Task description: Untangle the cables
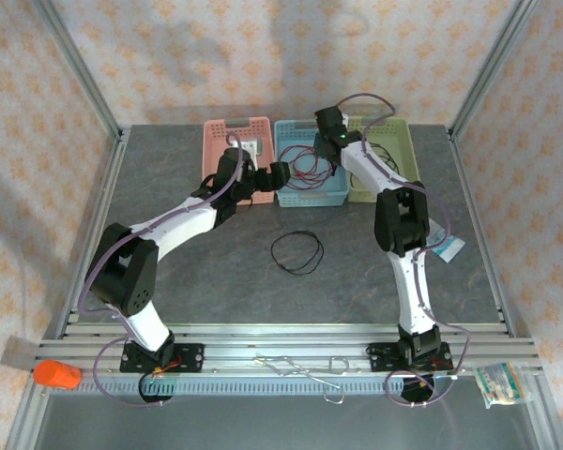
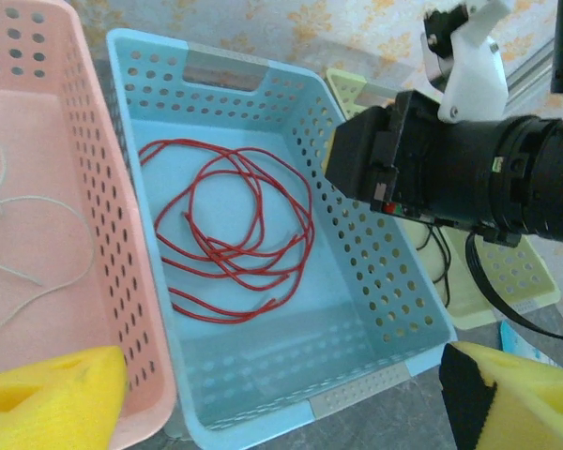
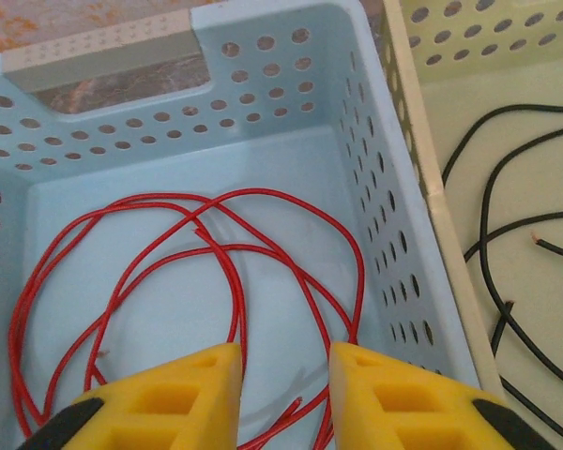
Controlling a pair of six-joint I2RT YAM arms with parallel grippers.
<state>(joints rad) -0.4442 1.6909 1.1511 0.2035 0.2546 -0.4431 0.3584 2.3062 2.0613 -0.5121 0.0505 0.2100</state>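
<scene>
Red cable [image 2: 230, 253] lies coiled in the blue basket [image 3: 122, 122]; right pincer [image 3: 283, 361] hovers above, narrowly parted and empty; left pincer [image 2: 281, 375] gapes wide.

light is bright, even and diffuse, coming from overhead. in the top view the arms throw soft, faint shadows on the speckled grey table top [image 1: 357, 281]. a broad dim shadow lies across the orange-patterned back wall [image 1: 263, 56], and the aluminium frame posts [image 1: 78, 66] lean outward toward the edges. in both wrist views the yellow foam pads [image 3: 169, 403] are blurred, while the thin red wire [image 3: 230, 272] reads sharp. the floor of the pale blue perforated plastic basket [image 3: 338, 94] carries a mild sheen.
</scene>
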